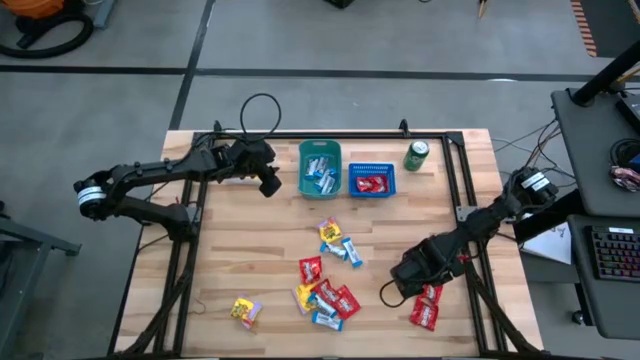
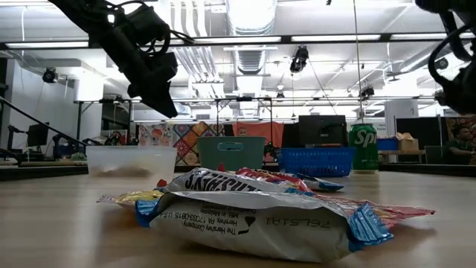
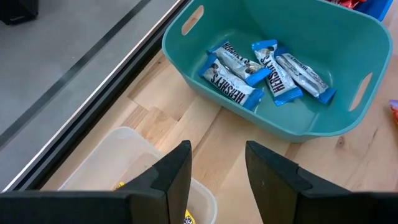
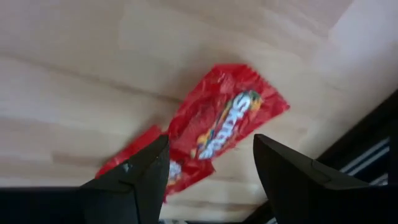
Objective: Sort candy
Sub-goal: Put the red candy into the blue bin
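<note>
The right gripper [image 4: 208,177] stands with its fingers apart and empty over two red candies [image 1: 426,308] at the lower right of the high view, close to the table [image 1: 250,260] edge; one wrapper is partly hidden behind a finger. The left gripper [image 3: 216,167] hangs empty, fingers apart, at upper left beside the teal bin [image 1: 320,168] (blue-white candies inside). A clear bin [image 3: 118,162] below it is cut off, its contents hard to make out. Loose candy [image 1: 325,275] clusters mid-table, with bare wood to the left.
</note>
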Controlling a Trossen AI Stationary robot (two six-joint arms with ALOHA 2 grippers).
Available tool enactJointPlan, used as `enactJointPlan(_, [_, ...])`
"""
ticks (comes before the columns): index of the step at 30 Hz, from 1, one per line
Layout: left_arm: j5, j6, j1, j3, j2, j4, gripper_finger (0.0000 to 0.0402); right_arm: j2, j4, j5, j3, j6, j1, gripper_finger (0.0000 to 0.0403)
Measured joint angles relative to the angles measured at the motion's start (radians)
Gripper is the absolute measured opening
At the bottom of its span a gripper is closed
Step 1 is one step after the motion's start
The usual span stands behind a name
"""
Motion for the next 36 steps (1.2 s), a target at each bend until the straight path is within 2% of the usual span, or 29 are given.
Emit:
enactJointPlan(10, [0.000,0.000,0.000,0.000,0.000,0.000,0.0135,0.000,0.056,0.058,-0.063,0.027,0.003,0.0221])
enactJointPlan(16, [0.000,0.000,0.000,0.000,0.000,0.000,0.0135,0.000,0.071,0.111,-0.071,0.033,0.002,0.0205])
enactJointPlan(24, [0.000,0.000,0.000,0.000,0.000,0.000,0.0135,0.002,0.084,0.152,-0.077,0.032,0.002,0.0154])
enactJointPlan(36, [0.000,-0.001,0.000,0.000,0.000,0.001,0.0135,0.059,0.093,0.172,-0.077,-0.040,0.002,0.0049])
